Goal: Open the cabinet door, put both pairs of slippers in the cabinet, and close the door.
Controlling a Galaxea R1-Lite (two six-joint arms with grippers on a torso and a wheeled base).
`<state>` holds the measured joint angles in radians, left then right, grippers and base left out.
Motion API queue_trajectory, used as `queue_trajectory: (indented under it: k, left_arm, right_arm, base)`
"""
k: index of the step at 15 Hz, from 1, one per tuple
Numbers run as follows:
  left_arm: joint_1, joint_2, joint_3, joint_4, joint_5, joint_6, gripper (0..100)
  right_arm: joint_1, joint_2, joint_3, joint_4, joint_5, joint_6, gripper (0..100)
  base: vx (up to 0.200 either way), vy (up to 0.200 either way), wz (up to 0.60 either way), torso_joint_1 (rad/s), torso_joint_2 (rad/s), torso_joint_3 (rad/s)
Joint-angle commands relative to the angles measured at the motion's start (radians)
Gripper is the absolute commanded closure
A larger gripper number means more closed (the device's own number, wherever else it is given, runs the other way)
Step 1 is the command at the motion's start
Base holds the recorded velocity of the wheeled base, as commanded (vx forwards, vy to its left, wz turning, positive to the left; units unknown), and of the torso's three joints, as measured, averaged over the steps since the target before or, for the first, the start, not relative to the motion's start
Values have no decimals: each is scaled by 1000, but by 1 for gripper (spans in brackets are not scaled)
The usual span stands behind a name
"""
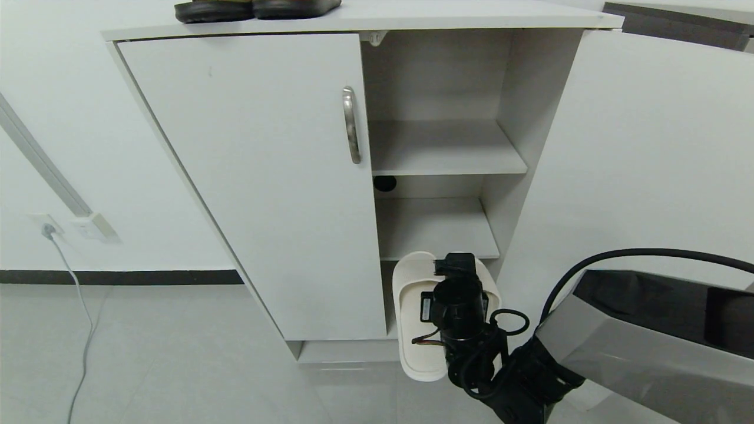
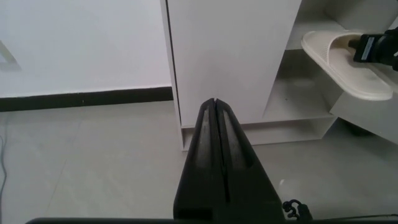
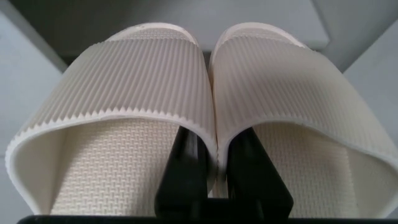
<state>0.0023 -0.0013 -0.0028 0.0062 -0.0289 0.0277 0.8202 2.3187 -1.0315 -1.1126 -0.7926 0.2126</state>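
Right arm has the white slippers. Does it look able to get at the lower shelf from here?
Probably yes. The right door stands open, nothing lies on the lower shelf, and the right end effector, shut on the white slippers, sits just before the opening.

White cabinet (image 1: 533, 88), right door (image 1: 648, 165) open; cream slipper pair (image 1: 412, 321) at its bottom opening, dark pair (image 1: 253, 8) on top.
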Motion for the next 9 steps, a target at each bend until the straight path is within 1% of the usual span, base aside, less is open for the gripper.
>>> queue_trajectory:
  k: [1,9]
  left_arm:
    - [1,1,0,0,0,0,100]
    - [1,1,0,0,0,0,100]
  right_arm:
    - [-18,27,8,-50,-5,-33,100]
    - [-19,54,7,-67,-5,-36,100]
  base:
    - [0,0,0,0,0,0]
    - [0,0,0,0,0,0]
